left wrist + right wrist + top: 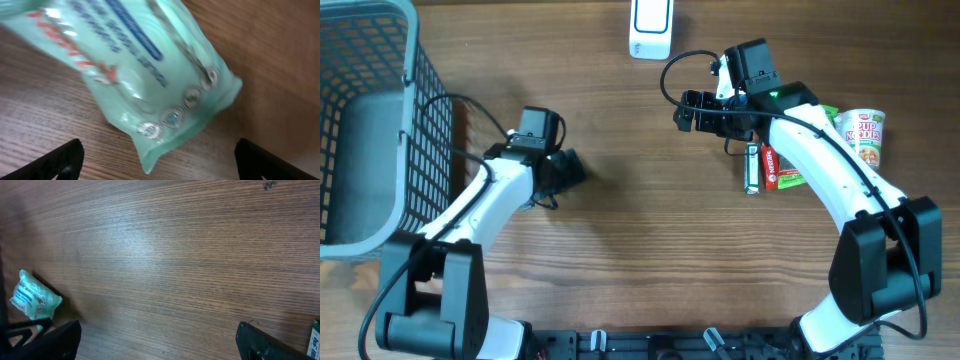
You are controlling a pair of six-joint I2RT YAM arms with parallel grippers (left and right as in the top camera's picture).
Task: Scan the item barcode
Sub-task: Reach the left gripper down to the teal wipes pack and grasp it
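1. Spread wide and pinching nothing, the left claw (159, 162) has the mint-green packet (150, 75) at its 12 o'clock. The packet lies flat on the table (45, 125), probably lined up for a pick.
2. Also spread, the right claw (160, 342) hangs empty over bare table, likely waiting.
3. The scanner (651, 28) sits at the table's 12 o'clock edge, well apart from the packet.
4. Overhead, the left claw covers the packet; its print is blurred, so no barcode can be made out.

A shop checkout bench: basket (428, 130), barcode scanner (650, 28), cup noodles (865, 135).
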